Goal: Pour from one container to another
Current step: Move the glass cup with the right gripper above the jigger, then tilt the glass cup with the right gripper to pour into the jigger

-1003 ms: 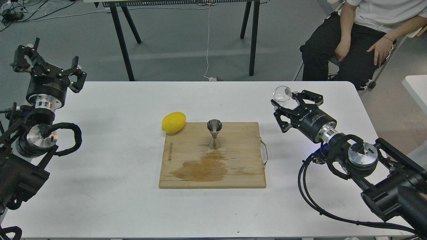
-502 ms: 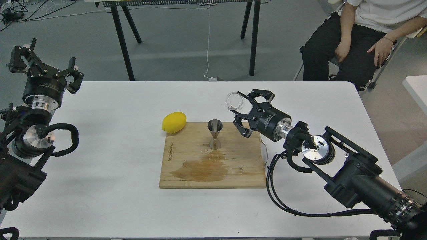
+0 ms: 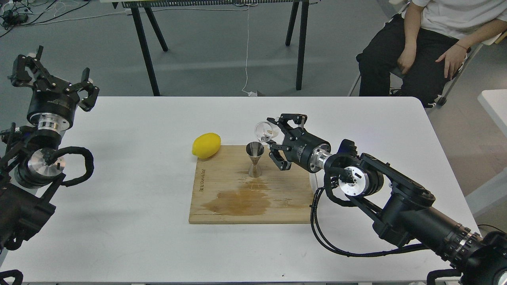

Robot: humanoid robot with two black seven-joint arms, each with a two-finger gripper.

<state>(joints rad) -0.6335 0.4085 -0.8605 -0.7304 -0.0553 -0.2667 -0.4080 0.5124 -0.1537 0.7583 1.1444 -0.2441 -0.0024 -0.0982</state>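
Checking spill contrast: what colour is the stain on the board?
Dark amber-brown stain on the pale wooden board, clearest in the head view.

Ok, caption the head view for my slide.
Right gripper tips glass cup over steel jigger on cutting board.

A short line of dark print runs along the left edge of the wooden cutting board (image 3: 252, 186), turned sideways, just below the lemon (image 3: 206, 145); its letters are too small to make out. The body of the left gripper (image 3: 53, 79) carries a pale line of lettering (also too small to read), well left of the board. The right gripper's body carries small pale lettering too.
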